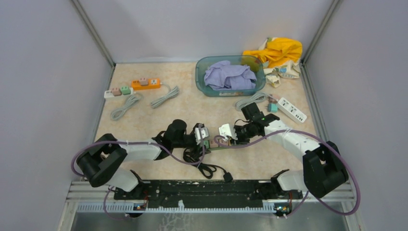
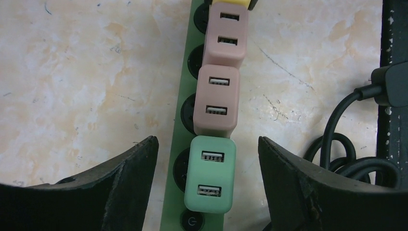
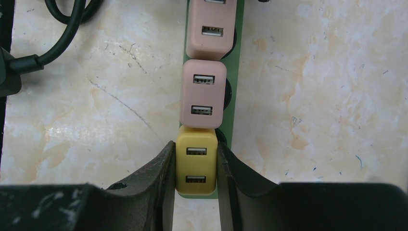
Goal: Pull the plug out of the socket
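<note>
Top view, green power strip [image 1: 217, 144]: lies on the worktop [image 1: 144, 120] towards the near edge, between the two wrists; its plugs are too small to tell apart here.
Top view, left arm [image 1: 137, 151]: reaches in low from the left to one end of the strip.
Top view, right arm [image 1: 288, 137]: reaches in from the right to the other end.
Top view, black cable [image 1: 208, 168]: coiled just in front of the strip.
Top view, far side: a teal basin [image 1: 199, 72] holds a purple cloth [image 1: 228, 76]. A yellow cloth [image 1: 278, 50] is bunched in the right corner. An orange power strip [image 1: 146, 83] lies at the left and a white power strip [image 1: 292, 109] at the right.
Left wrist view, green plug [image 2: 210, 174]: seated in the strip, at the end of the plug row nearest this camera.
Left wrist view, left jaws: released; the fingers [image 2: 120, 187] stand one on each side of the green plug, with a clear gap on both sides.
Left wrist view, pink plugs [image 2: 216, 99]: two in a row beyond the green plug, each touching the next.
Right wrist view, yellow plug [image 3: 196, 166]: seated in the strip, at the end of the row nearest this camera, touching a pink plug.
Right wrist view, right jaws: clenched on the yellow plug, with a finger pressed against each of its sides.
</note>
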`<state>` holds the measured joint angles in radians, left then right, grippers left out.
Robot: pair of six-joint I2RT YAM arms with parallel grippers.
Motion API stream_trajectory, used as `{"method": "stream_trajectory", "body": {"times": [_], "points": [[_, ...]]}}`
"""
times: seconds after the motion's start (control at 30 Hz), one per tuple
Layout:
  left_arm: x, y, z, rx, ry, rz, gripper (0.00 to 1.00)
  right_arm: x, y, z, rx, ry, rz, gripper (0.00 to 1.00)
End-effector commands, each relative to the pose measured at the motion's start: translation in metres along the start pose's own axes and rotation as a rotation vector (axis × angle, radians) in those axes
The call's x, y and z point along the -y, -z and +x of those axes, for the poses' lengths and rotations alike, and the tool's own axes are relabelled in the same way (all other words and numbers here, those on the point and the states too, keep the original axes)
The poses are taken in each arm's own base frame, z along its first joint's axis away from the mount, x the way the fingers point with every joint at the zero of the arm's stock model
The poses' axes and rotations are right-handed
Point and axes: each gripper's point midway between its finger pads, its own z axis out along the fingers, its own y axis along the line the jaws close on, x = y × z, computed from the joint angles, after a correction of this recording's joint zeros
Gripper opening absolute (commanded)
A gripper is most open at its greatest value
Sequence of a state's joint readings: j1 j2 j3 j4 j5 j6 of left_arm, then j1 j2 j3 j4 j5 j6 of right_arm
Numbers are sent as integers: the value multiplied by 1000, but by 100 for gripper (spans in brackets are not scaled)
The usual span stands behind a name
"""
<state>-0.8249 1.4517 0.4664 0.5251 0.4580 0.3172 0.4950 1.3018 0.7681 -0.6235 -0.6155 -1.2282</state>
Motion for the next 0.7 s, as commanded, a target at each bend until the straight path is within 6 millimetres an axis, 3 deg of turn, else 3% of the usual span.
{"method": "stream_trajectory", "body": {"times": [0.0,0.67], "points": [[2,-9,1,-21,-27,39,80,-6,-2,-19,62,15,-51,0],[-2,-24,27,-107,-67,47,64,-4,-2,-19,63,-3,-51,0]]}}
